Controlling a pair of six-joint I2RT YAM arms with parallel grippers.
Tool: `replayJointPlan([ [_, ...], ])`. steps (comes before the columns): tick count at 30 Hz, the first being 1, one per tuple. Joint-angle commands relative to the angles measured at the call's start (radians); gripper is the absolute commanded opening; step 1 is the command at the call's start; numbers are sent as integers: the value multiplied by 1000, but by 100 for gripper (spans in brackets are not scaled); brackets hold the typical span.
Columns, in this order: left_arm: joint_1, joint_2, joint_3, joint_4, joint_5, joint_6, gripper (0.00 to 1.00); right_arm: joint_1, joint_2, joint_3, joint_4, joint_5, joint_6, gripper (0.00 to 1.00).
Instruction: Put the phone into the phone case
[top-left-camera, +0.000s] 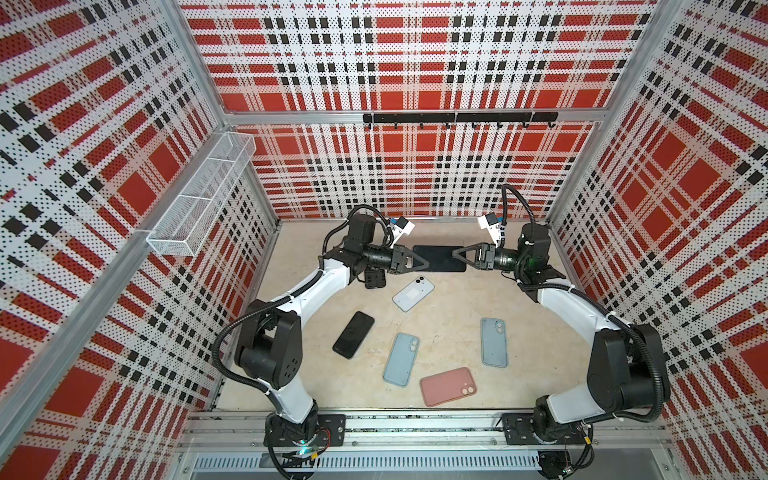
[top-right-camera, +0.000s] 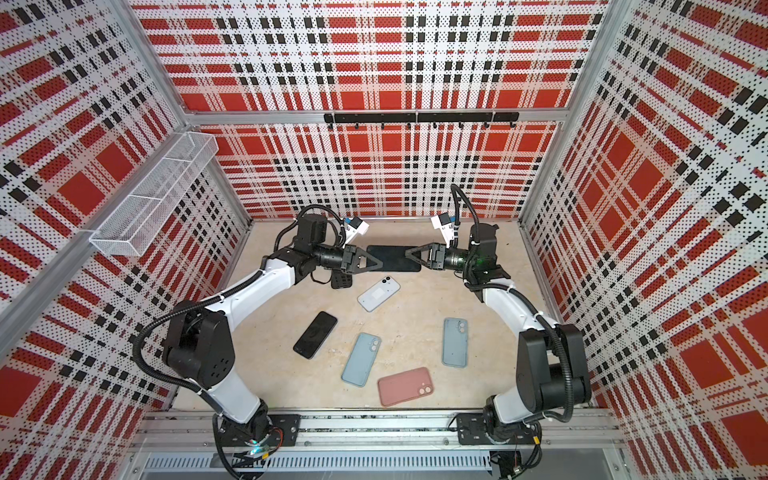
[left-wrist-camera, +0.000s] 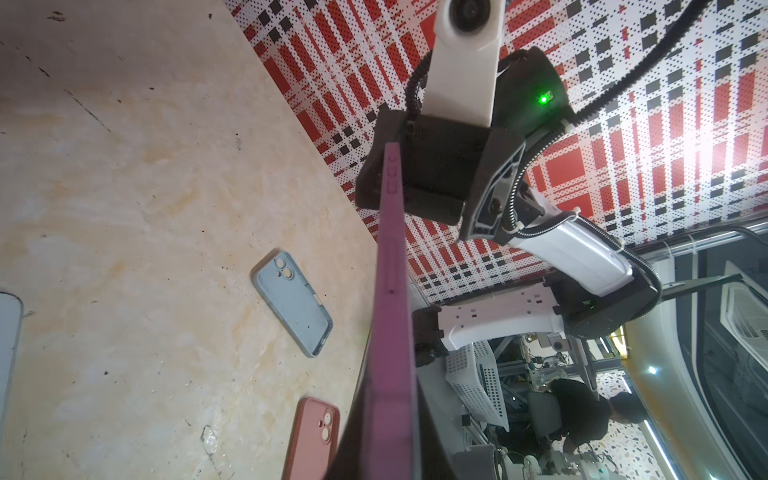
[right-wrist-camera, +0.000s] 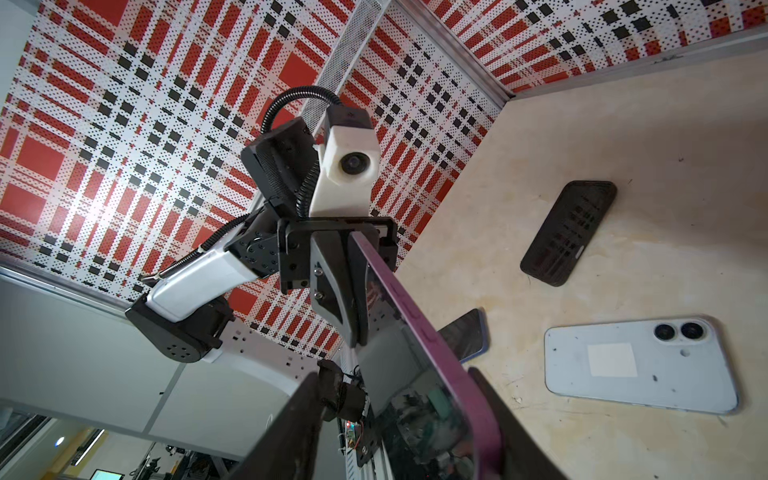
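The phone (top-left-camera: 440, 257) hangs in the air between the 2 tools, its left end inside the left tool (top-left-camera: 427, 265) and its right end inside the right tool (top-left-camera: 456, 252). Both top views show it as a dark slab bridging the gap from tool tip to tool tip (top-right-camera: 392, 257), clear of the tabletop (top-left-camera: 457, 320) below.

Its long axis runs straight from 1 tool to the other, and it is tilted, its screen leaning toward the arm bases. The glossy dark screen (right-wrist-camera: 415, 399) faces up, away from the tabletop. A purple case (right-wrist-camera: 442, 349) rims the screen and covers the side toward the tabletop; the left wrist view shows only that purple edge (left-wrist-camera: 392, 311), with moulded buttons. I cannot tell which end carries the lenses.

The left tool is clamped on the phone's end, jaws nearly together, 1 above and 1 below. The right tool's jaws stand apart and straddle the other end. Of its fingers (right-wrist-camera: 286, 436), 1 shows a gap to the screen; whether the other touches the purple back I cannot tell.

Below the tools, toward the arm bases, a white phone (top-left-camera: 413, 294), a black phone (top-left-camera: 353, 334), 2 blue cases (top-left-camera: 401, 359) and a pink case (top-left-camera: 448, 385) lie flat.
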Motion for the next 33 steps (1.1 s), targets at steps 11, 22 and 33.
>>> replayJointPlan([
  [11,-11,11,2,59,43,-11,0,7,63,-32,463,-98,291,23],
  [22,6,8,-23,140,12,-96,24,7,118,-28,695,-112,464,0],
  [33,91,-117,-106,138,-206,-86,59,6,-38,88,-239,148,-210,0],
])
